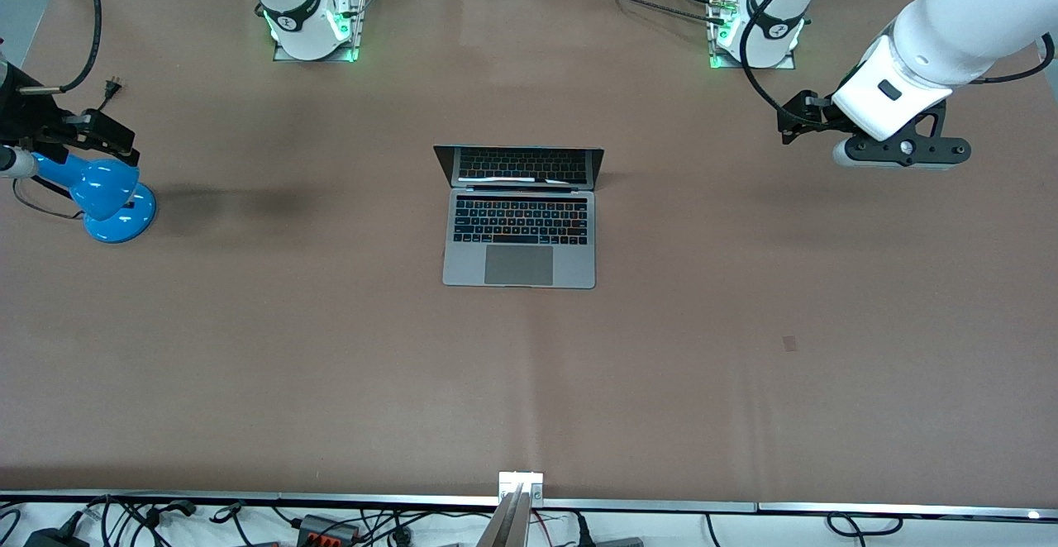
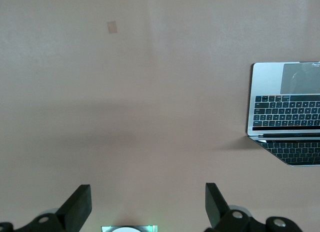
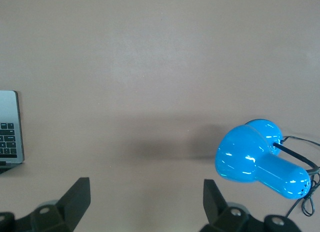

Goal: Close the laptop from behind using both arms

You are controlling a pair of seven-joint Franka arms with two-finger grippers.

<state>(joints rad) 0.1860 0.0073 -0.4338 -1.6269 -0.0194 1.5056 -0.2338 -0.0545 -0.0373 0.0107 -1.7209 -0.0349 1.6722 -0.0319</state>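
The silver-grey laptop (image 1: 519, 218) lies open in the middle of the table, its dark screen tilted up on the side toward the robot bases. It also shows in the left wrist view (image 2: 287, 111), and its edge shows in the right wrist view (image 3: 10, 127). My left gripper (image 1: 901, 150) hangs over bare table toward the left arm's end, well apart from the laptop; its fingers (image 2: 80, 204) stand wide open and empty. My right gripper (image 1: 87, 132) hangs toward the right arm's end, over a blue lamp; its fingers (image 3: 80, 199) are wide open and empty.
A glossy blue desk lamp (image 1: 103, 196) with a black cord stands toward the right arm's end, also in the right wrist view (image 3: 260, 162). A small patch (image 1: 789, 343) marks the brown table cover. A metal bracket (image 1: 521, 487) sits at the table's front edge.
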